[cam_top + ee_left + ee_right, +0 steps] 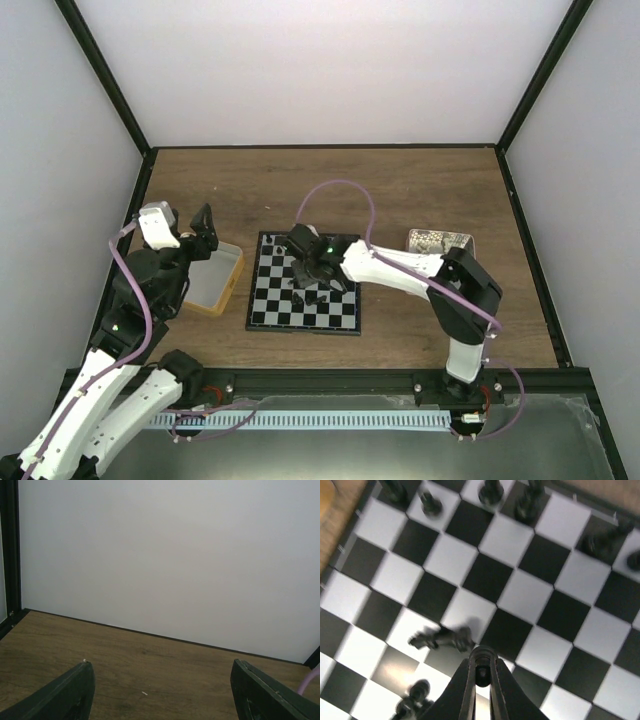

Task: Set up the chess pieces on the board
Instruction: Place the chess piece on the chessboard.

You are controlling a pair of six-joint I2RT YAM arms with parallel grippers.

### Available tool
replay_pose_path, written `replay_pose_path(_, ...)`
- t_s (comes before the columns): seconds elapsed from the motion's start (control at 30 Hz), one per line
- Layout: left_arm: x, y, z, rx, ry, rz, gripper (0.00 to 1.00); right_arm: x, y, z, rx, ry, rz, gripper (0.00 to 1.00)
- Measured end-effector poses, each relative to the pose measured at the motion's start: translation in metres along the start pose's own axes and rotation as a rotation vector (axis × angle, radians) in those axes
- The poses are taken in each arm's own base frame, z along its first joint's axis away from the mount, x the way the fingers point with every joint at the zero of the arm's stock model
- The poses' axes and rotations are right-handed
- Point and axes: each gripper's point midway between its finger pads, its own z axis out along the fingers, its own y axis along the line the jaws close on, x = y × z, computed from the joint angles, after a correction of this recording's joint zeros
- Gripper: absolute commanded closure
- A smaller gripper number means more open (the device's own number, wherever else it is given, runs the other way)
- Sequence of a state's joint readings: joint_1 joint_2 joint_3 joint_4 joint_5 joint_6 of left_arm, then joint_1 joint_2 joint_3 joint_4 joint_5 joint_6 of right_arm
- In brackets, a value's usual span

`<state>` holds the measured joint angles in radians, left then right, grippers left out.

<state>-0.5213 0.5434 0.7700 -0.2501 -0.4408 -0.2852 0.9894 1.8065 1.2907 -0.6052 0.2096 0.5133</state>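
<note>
While my right gripper (481, 660) was closed, left gripper (162, 664) apart, only some chess pieces (490, 491) stood on the board (485, 575); one lay toppled

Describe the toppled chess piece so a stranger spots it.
On the black-and-white checkered chessboard, just beyond the right arm's dark fingers, is a tiny black chess piece. The pieces beyond it stand upright; this one lies on its side.

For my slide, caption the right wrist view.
Shut right tool over checkered board beside a toppled black chess piece.
</note>
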Motion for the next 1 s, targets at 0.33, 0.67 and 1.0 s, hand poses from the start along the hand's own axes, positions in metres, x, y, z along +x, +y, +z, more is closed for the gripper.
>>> replay_pose_path(0.33,-0.001,0.000,-0.001,0.000,-0.005,-0.002,0.24,-0.059,0.026,0.023,-0.060,-0.078,-0.006,0.94)
replay_pose_path(0.67,-0.001,0.001,-0.002,0.000,-0.003,-0.001,0.24,-0.070,0.020,0.063,-0.042,-0.042,0.006,0.94)
replay_pose_path(1.0,0.000,0.001,-0.001,-0.001,0.001,0.000,0.24,-0.076,0.015,0.075,-0.030,-0.037,0.013,0.89)
